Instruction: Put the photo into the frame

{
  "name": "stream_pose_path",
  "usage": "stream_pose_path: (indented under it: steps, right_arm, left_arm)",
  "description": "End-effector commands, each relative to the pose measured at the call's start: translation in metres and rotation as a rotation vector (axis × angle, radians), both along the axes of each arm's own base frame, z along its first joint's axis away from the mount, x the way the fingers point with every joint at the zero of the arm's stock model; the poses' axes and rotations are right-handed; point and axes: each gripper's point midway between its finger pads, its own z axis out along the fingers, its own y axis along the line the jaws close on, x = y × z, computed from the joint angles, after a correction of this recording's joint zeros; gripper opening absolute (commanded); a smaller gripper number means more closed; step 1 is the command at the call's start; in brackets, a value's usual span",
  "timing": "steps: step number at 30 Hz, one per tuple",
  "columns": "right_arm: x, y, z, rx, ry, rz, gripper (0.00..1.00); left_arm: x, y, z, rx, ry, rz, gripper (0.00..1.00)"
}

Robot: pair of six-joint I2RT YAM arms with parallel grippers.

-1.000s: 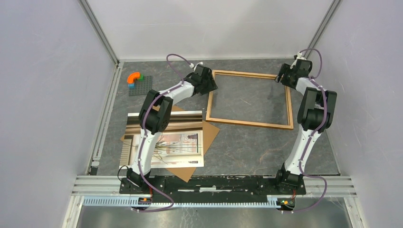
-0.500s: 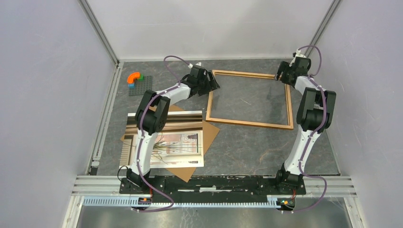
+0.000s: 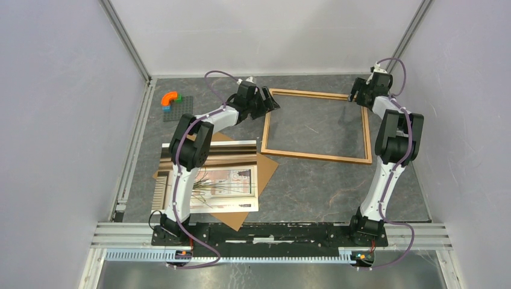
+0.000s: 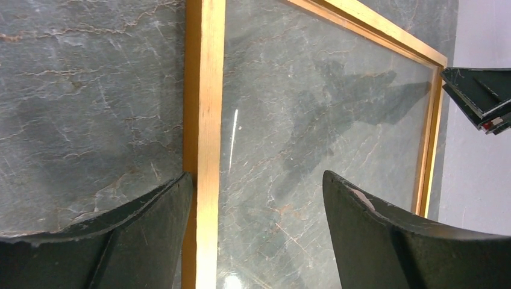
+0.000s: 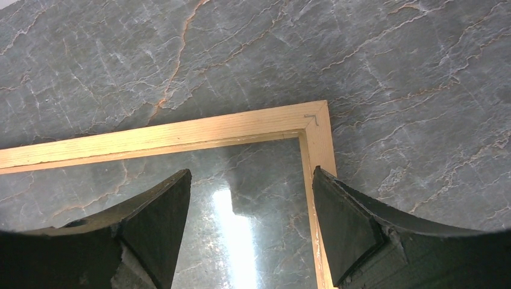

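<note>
Top external view: one light wood frame (image 3: 316, 156) lies flat at the upper right of the worktop (image 3: 313, 189). One photo (image 3: 226, 180) lies at lower left on one brown board (image 3: 269, 165), well apart from the frame. Two arms, two hands. The left hand (image 3: 273, 103) stands wide across the frame's left rail, gripping nothing. The right hand (image 3: 354, 97) gapes over the far right corner, also empty. The left arm (image 3: 181, 180) hides part of the photo, and the board shows only at its edges. Both wrist views cut the frame off.
</note>
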Motion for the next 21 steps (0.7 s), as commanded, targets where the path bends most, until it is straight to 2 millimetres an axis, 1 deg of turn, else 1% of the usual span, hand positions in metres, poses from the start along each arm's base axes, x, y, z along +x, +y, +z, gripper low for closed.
stream_pose_path:
  steps: [1, 5, 9, 12, 19, 21]
  right_arm:
    - [-0.002, 0.004, -0.007, 0.004, 0.027, 0.018, 0.80]
    - [0.002, 0.015, 0.000, -0.009, 0.016, 0.055, 0.80]
    - [0.003, 0.025, 0.003, -0.038, 0.025, 0.075, 0.80]
    - [-0.002, 0.022, 0.001, -0.059, 0.037, 0.060, 0.79]
    - [-0.009, 0.014, 0.002, -0.094, 0.051, 0.038, 0.79]
    - [-0.011, 0.007, 0.002, -0.116, 0.059, 0.013, 0.79]
  left_arm:
    - [0.007, -0.003, 0.044, -0.075, -0.080, 0.006, 0.86]
    - [0.008, -0.004, 0.039, -0.083, -0.071, 0.006, 0.86]
    - [0.009, -0.002, 0.029, -0.076, -0.050, 0.017, 0.86]
    - [0.009, -0.001, 0.024, -0.075, -0.041, 0.023, 0.86]
    - [0.008, -0.001, 0.021, -0.070, -0.037, 0.023, 0.86]
    - [0.009, 0.000, 0.020, -0.063, -0.038, 0.025, 0.86]
